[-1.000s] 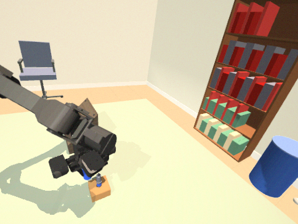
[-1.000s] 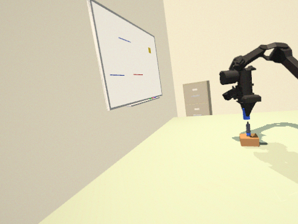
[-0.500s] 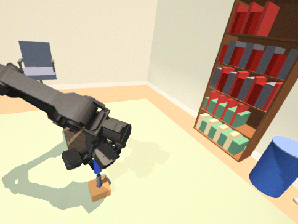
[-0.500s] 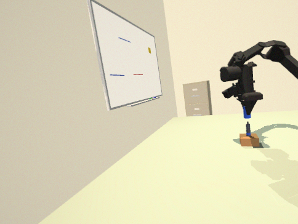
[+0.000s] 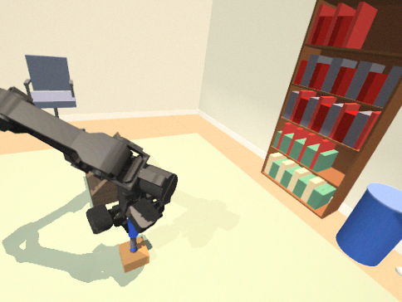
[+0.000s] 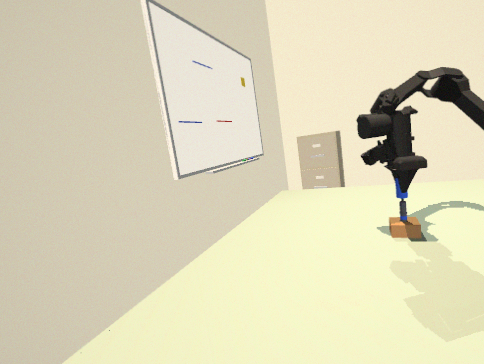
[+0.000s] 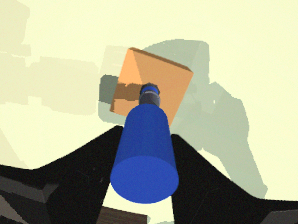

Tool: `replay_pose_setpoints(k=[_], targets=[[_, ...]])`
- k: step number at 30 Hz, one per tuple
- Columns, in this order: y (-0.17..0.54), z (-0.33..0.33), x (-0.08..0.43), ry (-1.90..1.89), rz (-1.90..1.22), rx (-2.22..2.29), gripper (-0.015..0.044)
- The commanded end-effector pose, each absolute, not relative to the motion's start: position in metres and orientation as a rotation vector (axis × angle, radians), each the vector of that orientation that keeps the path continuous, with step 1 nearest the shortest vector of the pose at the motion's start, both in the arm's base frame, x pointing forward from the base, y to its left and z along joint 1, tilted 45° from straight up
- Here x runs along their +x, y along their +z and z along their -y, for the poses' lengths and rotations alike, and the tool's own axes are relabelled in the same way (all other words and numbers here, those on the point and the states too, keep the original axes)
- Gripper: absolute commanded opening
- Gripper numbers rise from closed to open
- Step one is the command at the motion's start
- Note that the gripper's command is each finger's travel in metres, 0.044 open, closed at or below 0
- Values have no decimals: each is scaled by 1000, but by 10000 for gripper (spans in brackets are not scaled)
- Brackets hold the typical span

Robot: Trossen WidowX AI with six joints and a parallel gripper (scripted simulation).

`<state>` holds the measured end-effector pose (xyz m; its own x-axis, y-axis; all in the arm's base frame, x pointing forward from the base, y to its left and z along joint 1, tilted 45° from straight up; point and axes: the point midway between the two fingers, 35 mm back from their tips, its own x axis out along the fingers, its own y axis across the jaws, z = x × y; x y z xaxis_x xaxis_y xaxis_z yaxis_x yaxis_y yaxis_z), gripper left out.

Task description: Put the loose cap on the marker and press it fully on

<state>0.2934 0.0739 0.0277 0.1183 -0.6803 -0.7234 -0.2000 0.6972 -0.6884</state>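
The arm [image 5: 62,137] was dark grey to near black all over, with a matt finish and no markings, labels or cables that could be made out. Its long forearm link was a flat-sided, boxy beam with bevelled edges, lighter grey where the light struck its upper face. It widened into a blocky wrist housing, beside which sat a stubby, dark cylindrical motor drum [image 5: 159,184] with a rounded end. In the exterior view the upper links looked thin and angular, joined by chunky elbows. The tool [image 7: 143,163] ended in two broad black fingers with faceted, wedge-shaped faces tapering to narrow tips.
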Motion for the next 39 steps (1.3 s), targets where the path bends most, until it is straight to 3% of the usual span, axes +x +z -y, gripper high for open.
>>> replay_pose_setpoints(k=[1, 36, 39], targets=[[22, -68, 295, -411, -1444, -785, 0], [-3, -42, 298, -413, -1443, -787, 0], [-3, -43, 297, -413, -1445, -780, 79]])
